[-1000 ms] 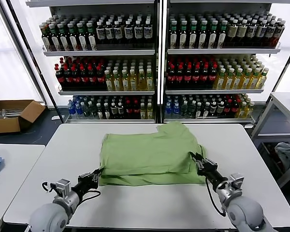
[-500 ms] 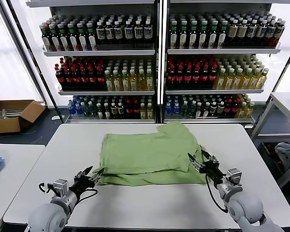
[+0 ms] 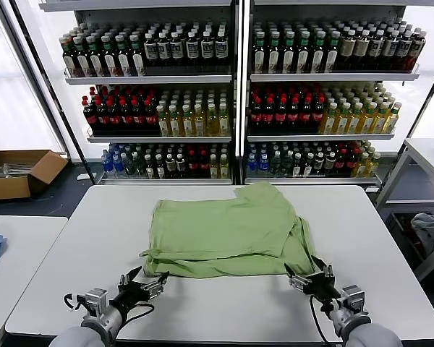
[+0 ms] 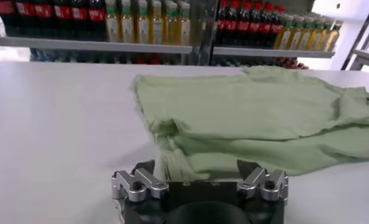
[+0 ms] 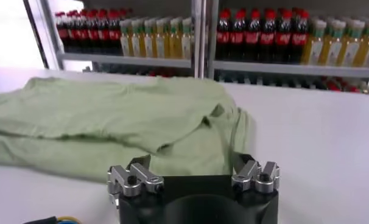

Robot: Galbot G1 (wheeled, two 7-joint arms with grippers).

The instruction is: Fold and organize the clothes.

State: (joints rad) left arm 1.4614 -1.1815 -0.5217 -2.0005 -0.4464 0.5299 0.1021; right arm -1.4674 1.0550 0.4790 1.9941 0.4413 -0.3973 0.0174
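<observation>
**Both grippers open at the near edge of the folded shirt**

Nearest the robot, the left gripper (image 3: 146,283) and the right gripper (image 3: 309,279) hover low over the white table (image 3: 79,246), jaws spread wide and holding nothing. Each sits just short of a near corner of the light green shirt (image 3: 224,235), which lies folded in layers at the table's middle, one sleeve reaching toward the far edge. Beyond stand shelves of bottled drinks (image 3: 239,101).
</observation>
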